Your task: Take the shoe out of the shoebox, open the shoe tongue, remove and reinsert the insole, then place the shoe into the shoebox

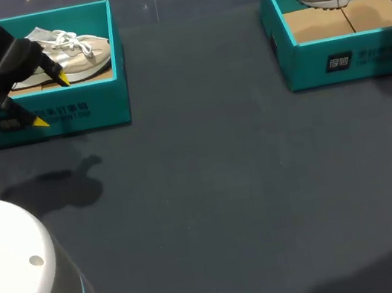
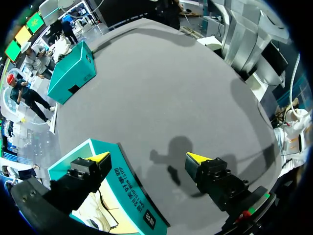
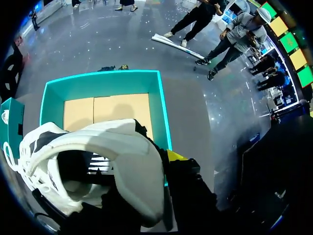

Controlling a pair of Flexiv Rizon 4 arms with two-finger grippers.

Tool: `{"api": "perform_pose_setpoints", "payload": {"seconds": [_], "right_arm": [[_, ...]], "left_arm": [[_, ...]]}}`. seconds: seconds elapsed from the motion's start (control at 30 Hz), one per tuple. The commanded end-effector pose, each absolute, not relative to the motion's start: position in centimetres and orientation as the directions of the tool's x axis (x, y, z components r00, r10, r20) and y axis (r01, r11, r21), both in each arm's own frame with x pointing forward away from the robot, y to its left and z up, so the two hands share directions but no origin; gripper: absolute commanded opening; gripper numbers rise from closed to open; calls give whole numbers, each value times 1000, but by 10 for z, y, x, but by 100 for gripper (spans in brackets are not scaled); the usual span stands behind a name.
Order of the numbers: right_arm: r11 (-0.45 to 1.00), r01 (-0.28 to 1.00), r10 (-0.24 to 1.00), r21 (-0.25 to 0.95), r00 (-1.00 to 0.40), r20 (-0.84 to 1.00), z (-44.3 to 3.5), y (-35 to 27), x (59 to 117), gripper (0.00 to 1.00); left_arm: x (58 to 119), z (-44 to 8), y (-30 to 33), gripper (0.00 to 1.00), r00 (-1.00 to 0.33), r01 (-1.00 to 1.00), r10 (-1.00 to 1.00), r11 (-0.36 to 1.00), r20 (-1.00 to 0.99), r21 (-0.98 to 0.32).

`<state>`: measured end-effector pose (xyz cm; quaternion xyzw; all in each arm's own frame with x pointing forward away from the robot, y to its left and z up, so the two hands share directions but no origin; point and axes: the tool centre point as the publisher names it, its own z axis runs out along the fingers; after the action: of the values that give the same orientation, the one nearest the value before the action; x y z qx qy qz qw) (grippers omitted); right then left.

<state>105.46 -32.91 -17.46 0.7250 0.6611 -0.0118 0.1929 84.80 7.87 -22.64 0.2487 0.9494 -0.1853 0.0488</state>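
Only wristward, right gripper (image 3: 165, 159) clasping shoe (image 3: 115, 147)

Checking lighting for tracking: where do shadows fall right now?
Head view: the left claw casts a dark shadow on the table before the left shoebox. Left wrist view: same shadow ahead of the claw. Right wrist view: the shoe shades the right shoebox floor.

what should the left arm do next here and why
Probably ease the left gripper forward over the beige shoe, then lower it. Its fingers are open and appear to straddle the front wall of the left shoebox, one tip above the inside and one outside, so closing here would likely catch cardboard. The shoe lies in the box, untouched.
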Motion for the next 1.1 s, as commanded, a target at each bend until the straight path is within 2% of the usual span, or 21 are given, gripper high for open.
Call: {"api": "perform_pose_setpoints", "payload": {"seconds": [0.03, 0.3, 0.9, 1.1], "right_arm": [[-104, 951, 946, 290, 185, -266, -185, -330, 1055, 0], [-149, 944, 945, 295, 223, -237, -212, -332, 1053, 0], [-160, 947, 949, 280, 225, -219, -218, -329, 1047, 0], [-191, 939, 943, 286, 256, -212, -234, -326, 1043, 0]], "left_arm": [[847, -226, 79, 100, -871, 491, 455, 808, -186, -324], [847, -226, 79, 100, -871, 491, 455, 808, -186, -324], [847, -226, 79, 100, -871, 491, 455, 808, -186, -324], [847, -226, 79, 100, -871, 491, 455, 808, -186, -324]]}}
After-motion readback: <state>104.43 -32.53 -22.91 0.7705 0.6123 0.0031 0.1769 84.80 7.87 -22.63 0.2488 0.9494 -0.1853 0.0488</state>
